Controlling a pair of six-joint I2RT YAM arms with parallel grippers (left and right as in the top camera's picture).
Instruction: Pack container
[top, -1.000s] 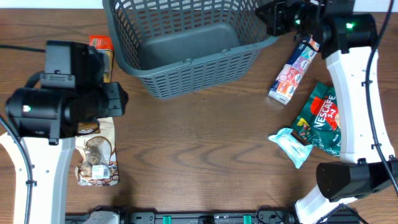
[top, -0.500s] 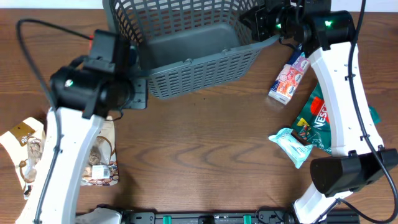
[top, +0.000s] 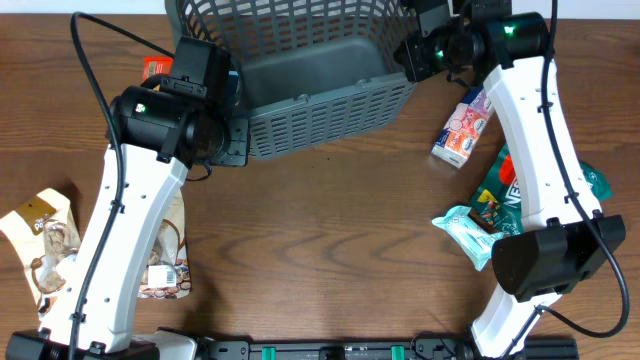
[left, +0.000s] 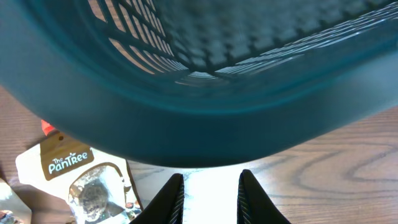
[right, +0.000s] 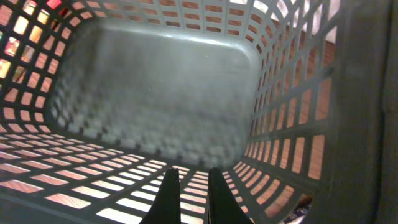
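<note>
The container (top: 320, 120), a big dark grey lattice basket, stands at the table's far middle, turned a little askew. My left gripper (top: 235, 135) hovers just outside its front-left corner. In the left wrist view the thick rim of the container (left: 186, 106) fills the top, and my left gripper (left: 208, 177) stands open by a narrow gap, with only glare-lit table between its fingers. My right gripper (top: 412, 50) is at the container's right rim. The right wrist view looks down into the empty container (right: 155, 81); there my right gripper (right: 189, 171) is open by a narrow gap, its tips at the inner lattice wall.
An orange packet (top: 155, 68) lies left of the basket. Two brown-and-white Pantree packets (top: 45, 245) (top: 165, 250) lie at the left, one showing as a Pantree packet (left: 78, 180). Right of the basket are a tube-shaped packet (top: 465, 125), a green Nescafe packet (top: 520, 185) and a pale teal packet (top: 465, 230).
My left arm swung up and right, from over the left packets to the basket's front-left corner, uncovering the far-left packet. My right gripper moved left and the basket's right end shifted with it.
</note>
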